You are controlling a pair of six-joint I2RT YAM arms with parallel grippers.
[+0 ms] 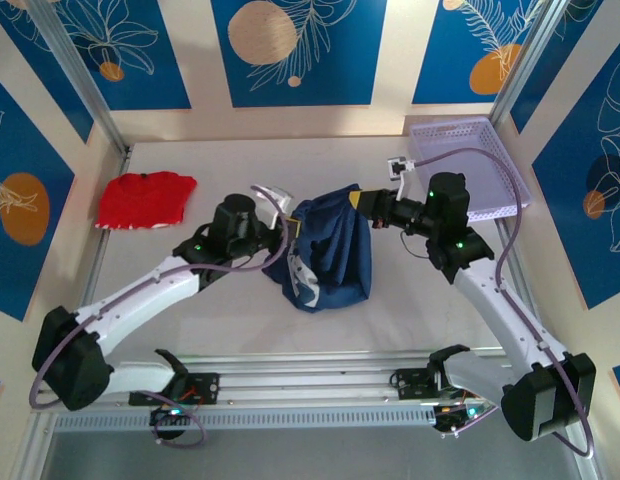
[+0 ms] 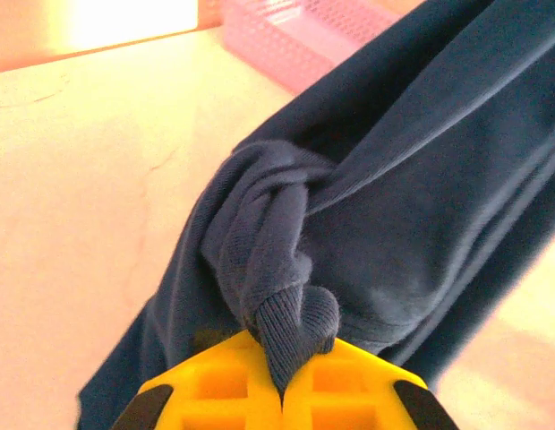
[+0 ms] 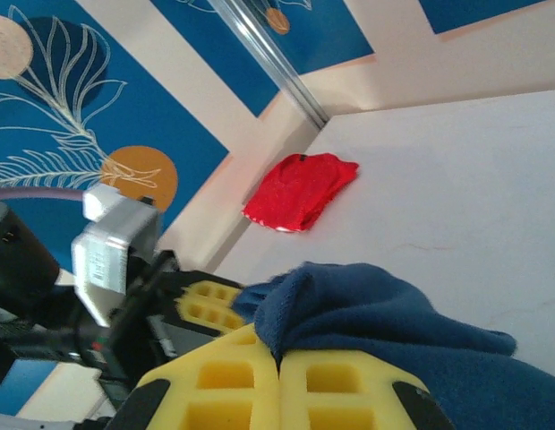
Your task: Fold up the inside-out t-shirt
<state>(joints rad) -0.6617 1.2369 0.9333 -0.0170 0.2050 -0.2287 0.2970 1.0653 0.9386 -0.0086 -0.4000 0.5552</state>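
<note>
Top external view showed us the inside-out t-shirt (image 1: pixel 335 250) bunched mid-worktop (image 1: pixel 240 320), hung between left claw (image 2: pixel 282 390), pinching a twisted ribbed edge, and right claw (image 3: pixel 279 363), clamped on a fold. We judged either thin pinch might slip if the arms pulled apart.

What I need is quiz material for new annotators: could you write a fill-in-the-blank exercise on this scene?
The left gripper and right gripper are both shut on the navy ___.
The garment lying apart at the far left is ___.
The lavender basket stands in the far ___ corner.
Missing words: t-shirt; red; right.
</note>
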